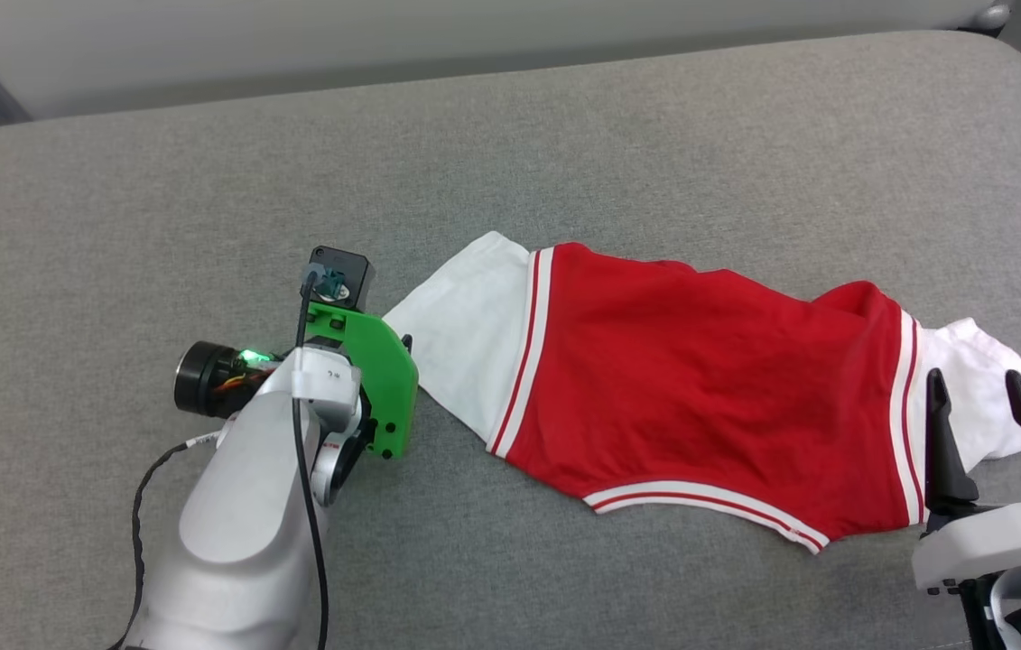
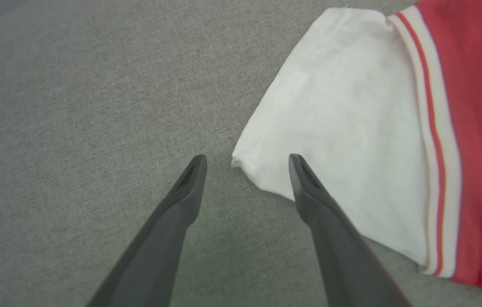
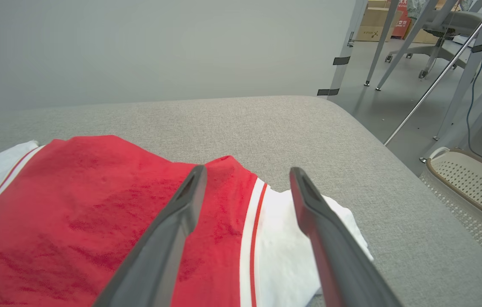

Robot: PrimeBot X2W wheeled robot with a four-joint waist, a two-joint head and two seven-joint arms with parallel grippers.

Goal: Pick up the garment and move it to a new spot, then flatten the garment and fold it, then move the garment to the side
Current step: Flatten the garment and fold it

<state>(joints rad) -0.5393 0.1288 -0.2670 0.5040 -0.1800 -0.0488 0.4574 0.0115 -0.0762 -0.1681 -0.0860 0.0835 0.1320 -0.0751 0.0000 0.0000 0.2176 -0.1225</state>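
Grey padded surface [image 1: 564,135]: wide open fabric on far side & L half; R edge rounds off to floor. Garment [image 1: 700,379] lies spread centre-R, red body, white sleeve at each end. L gripper [image 2: 247,164] jaws wide, tips astride corner of L sleeve [image 2: 343,128]. R gripper [image 1: 974,379] jaws wide, over R sleeve [image 3: 283,247]. Both empty. Pale basket [image 3: 466,187] on floor past R edge.

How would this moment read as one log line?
garment: spread on grey surface | left gripper: open, at white sleeve corner | right gripper: open, by other sleeve
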